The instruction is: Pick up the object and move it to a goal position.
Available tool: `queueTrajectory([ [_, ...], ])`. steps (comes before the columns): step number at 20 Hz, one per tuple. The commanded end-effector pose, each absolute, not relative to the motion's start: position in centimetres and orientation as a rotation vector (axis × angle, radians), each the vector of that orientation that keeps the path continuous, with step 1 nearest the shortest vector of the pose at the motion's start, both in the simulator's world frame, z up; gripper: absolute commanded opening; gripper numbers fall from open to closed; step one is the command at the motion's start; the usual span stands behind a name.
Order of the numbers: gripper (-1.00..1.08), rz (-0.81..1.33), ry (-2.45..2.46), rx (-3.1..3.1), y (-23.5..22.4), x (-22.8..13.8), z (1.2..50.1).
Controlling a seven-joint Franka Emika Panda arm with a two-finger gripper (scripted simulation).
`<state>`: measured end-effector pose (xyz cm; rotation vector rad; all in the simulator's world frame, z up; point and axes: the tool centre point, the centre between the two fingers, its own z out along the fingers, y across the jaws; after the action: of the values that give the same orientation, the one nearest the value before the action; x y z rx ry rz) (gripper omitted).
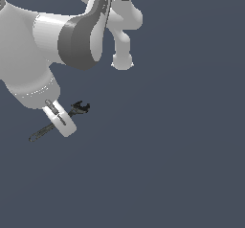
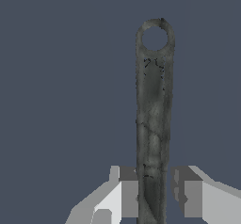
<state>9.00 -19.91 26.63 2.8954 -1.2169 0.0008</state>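
The object (image 1: pixel 81 108) is a thin dark grey wrench. In the exterior view it lies slanted at the left, jawed head up toward the right and handle running down-left. My gripper (image 1: pixel 61 121) comes down over the middle of the handle, and a white finger hides that part. In the wrist view the object (image 2: pixel 153 100) runs straight away from the gripper (image 2: pixel 154 195), ending in a round hole. The handle sits between both fingers (image 2: pixel 129 197). One pad presses on it and the other is a sliver away. The head is out of the wrist view.
The large white and grey arm links (image 1: pixel 72 35) fill the upper left of the exterior view, above the wrench. A plain dark blue-grey ground (image 1: pixel 167 150) surrounds everything, with no other objects and no goal marker in sight.
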Motion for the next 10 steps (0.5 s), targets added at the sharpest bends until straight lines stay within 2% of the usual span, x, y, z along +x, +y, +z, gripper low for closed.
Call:
queueTrajectory([
  [1, -1.00, 0.000, -1.216, 2.896, -20.2, 9.5, 27.3],
  [10, -1.00, 0.000, -1.216, 2.897, -20.8, 10.3, 28.4],
])
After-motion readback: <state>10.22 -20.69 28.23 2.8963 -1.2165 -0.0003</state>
